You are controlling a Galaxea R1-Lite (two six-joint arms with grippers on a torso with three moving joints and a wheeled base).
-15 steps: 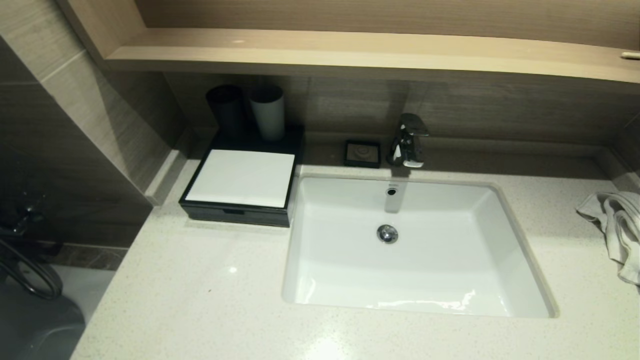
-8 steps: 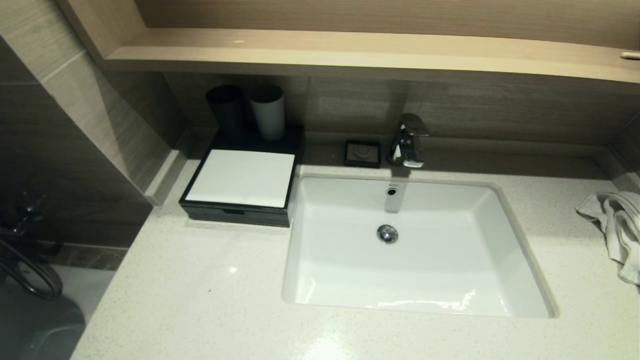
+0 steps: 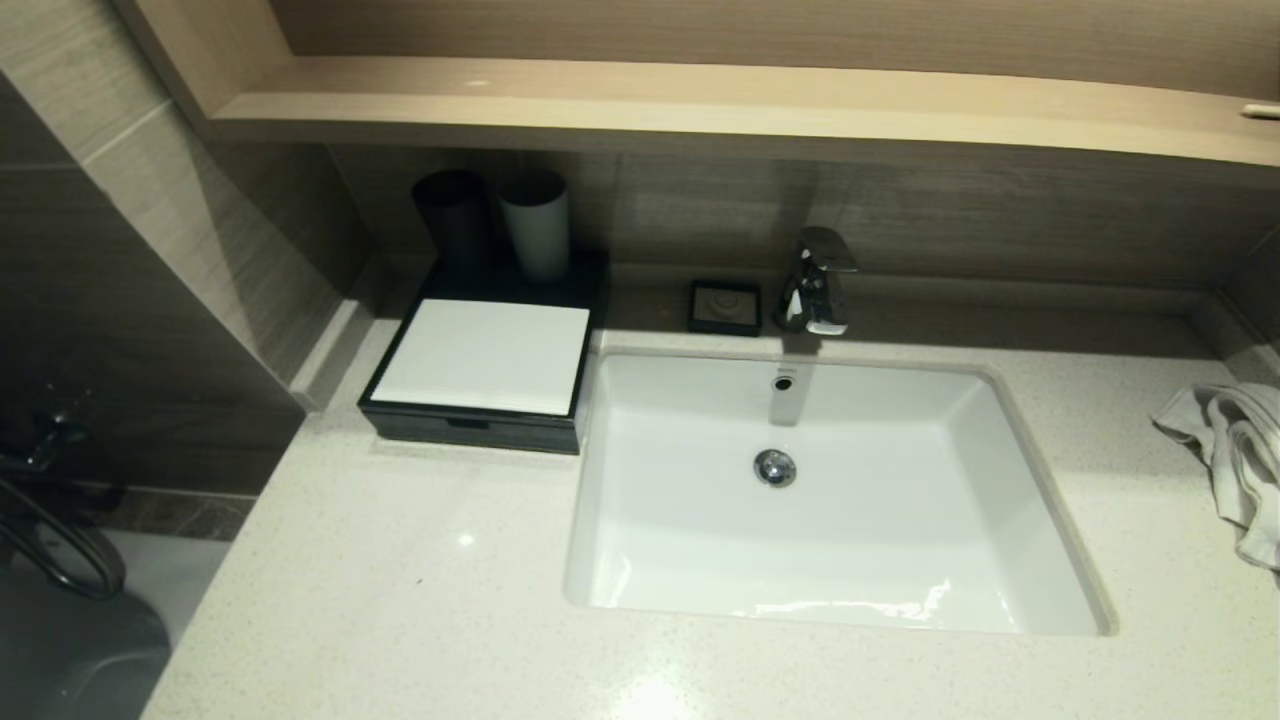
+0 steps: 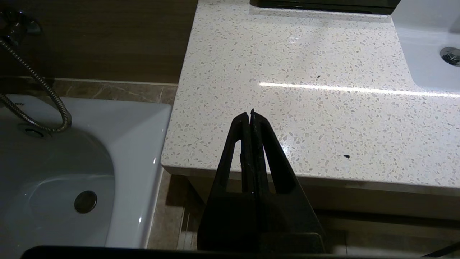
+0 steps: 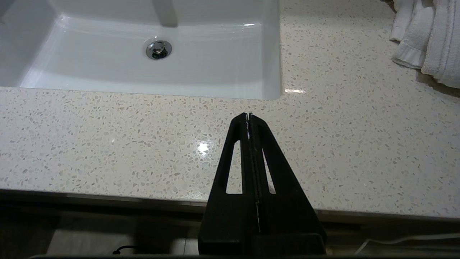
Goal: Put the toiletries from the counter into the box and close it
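The tabletop (image 3: 400, 600) carries a white basin (image 3: 830, 500), then the box (image 3: 480, 360) at its back-left corner (drawer pushed in, front facing the robot), a towel (image 3: 1235, 450) and 2 cups (image 3: 535, 225). Left claw (image 4: 250, 114) and right claw (image 5: 248, 117) hang clenched, empty, over the near edge.

Left gripper (image 4: 250, 114): black, fingers pressed together, nothing held between them; seen over the near edge of the counter. Counter (image 4: 294, 108): pale speckled stone, a bright streak of reflected light across it, two small dark specks noted. Box (image 4: 323, 4): only a dark strip seen at the far edge. Basin (image 4: 424, 54): white, set into the counter, chrome drain (image 4: 451, 55) partly shown. Bathtub (image 4: 136, 118): white, beside and below the counter, round drain visible. Shower hose (image 4: 39, 82): metal, draped over the tub rim.
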